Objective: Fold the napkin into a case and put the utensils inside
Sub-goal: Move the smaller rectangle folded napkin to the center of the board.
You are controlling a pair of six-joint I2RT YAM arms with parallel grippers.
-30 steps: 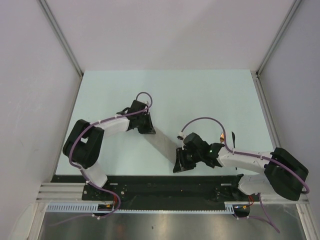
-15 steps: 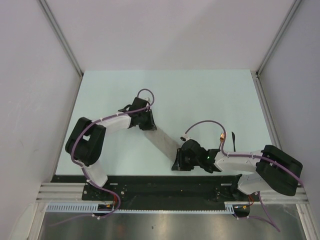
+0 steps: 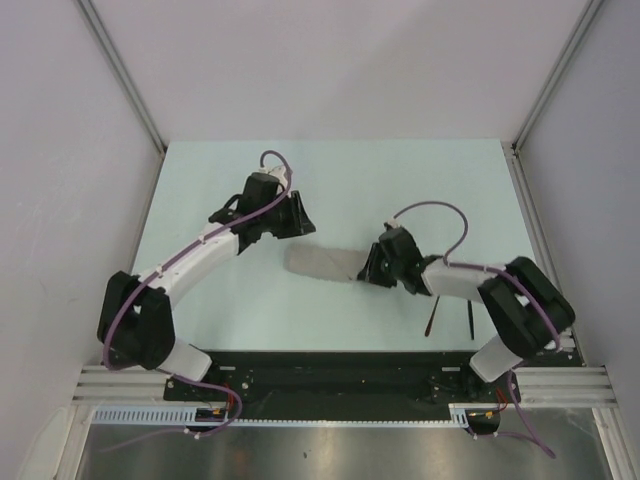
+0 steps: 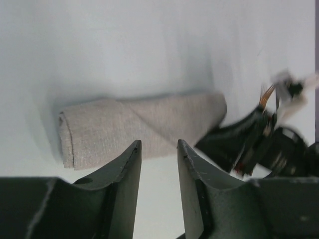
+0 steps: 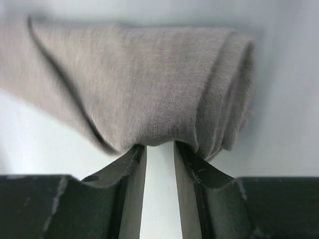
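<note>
The napkin (image 3: 320, 265) lies on the table as a narrow grey-beige oblong case, long side left to right. It also shows in the left wrist view (image 4: 139, 127) and the right wrist view (image 5: 149, 74). My left gripper (image 3: 298, 224) hovers just behind it, open and empty, in the left wrist view (image 4: 158, 149) too. My right gripper (image 3: 372, 268) is at the case's right end, its tips (image 5: 159, 147) closed on the bunched cloth edge, which drapes over them. Two thin utensils, the fork (image 3: 430, 320) and the black piece (image 3: 470, 320), lie near the right arm.
The pale table (image 3: 200, 200) is bounded by white walls and metal rails at left, right and back. The black base rail (image 3: 330, 365) runs along the near edge. The right arm's body (image 4: 259, 144) shows at the right of the left wrist view.
The right gripper moved from the near edge toward mid-table with the cloth's end. The cloth went from diagonal to lying left to right. The left gripper rose.
</note>
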